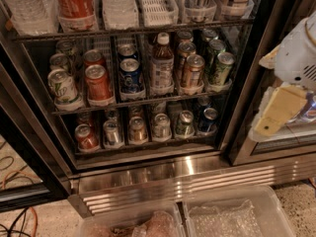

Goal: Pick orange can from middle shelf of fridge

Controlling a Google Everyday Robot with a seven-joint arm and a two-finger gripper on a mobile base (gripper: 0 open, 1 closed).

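The fridge (249,83) stands open in front of me, with a black frame and a ribbed steel base. The middle shelf (140,101) holds mixed cans and a white-capped bottle (161,65). The orange can (192,70), coppery brown with a silver lid, stands at the front of its lane, right of the bottle. A similar can (184,51) stands behind it. My gripper (279,111) is at the right edge, outside the fridge, in front of the closed right door. It is well right of the orange can and lower.
On the middle shelf are a red can (98,83), a blue can (131,75) and green cans (220,68). The top rack holds large bottles (74,4). The lower rack (148,142) holds several smaller-looking cans. Clear plastic bins (227,216) sit on the floor below. Cables (15,221) lie at the lower left.
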